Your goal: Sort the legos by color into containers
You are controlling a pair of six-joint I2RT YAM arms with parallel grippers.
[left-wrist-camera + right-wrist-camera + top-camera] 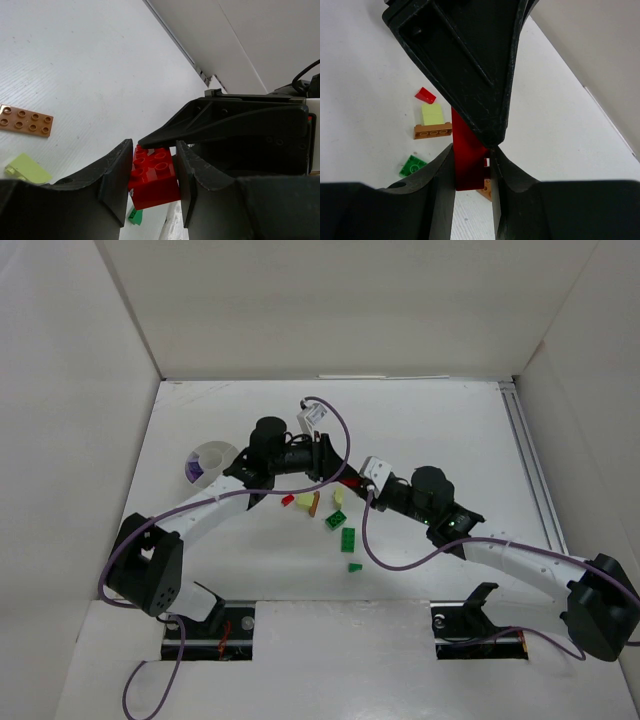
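Red brick (155,172) pinched from two sides
Left gripper (154,155) and right gripper (472,160) both clamp it; other legos (347,538) lie on the tabletop (430,430).

left arm (205,510): jaws clamped | right arm (520,558): jaws clamped | wrists facing

The top camera is looking down from above and behind the arm bases (150,575), which are sitting at 6 o'clock, and it is taking in the whole bench (420,430) from afar. The left wrist camera is peering along the left pincer (154,159) toward 3 o'clock, very close. The right wrist camera is peering along the right pincer (472,160) toward 10 o'clock, equally close. Both wrist views are sharing the red brick (155,175). All three are showing brown and pale green bricks, but not all the same ones.
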